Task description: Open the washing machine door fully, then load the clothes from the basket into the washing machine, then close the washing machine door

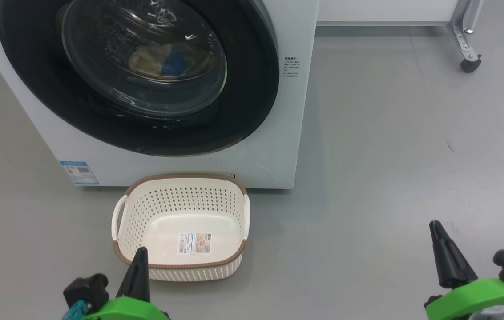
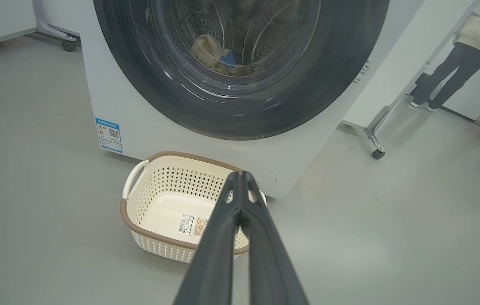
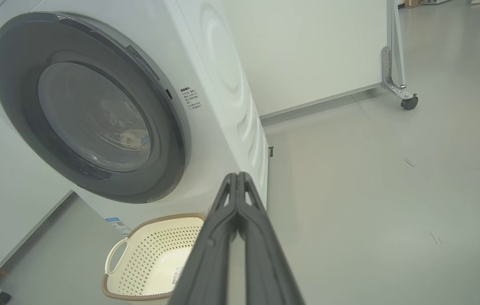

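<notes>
My left gripper [image 2: 242,174] and right gripper [image 3: 237,174] both with fingers pressed together, washing machine door [image 1: 252,89] closed, clothes [image 1: 163,60] inside the washing machine [image 1: 285,142], basket [image 1: 180,176] on the floor [image 1: 389,155] just in front

Legible text: none can be read at this size.

Large white front-loading washing machine [image 1: 278,146], front panel, lower left corner: blue-bordered rectangular paper sticker [image 1: 79,172] with a QR code; characters too small to read.

Same panel, right of the round black-rimmed glass door [image 1: 252,89]: short block of small dark print [image 1: 291,67], several lines, unreadable.

Small cream perforated plastic basket [image 1: 180,178], inside bottom: white rectangular label [image 1: 194,243] with fine print and a small picture; not readable.
</notes>
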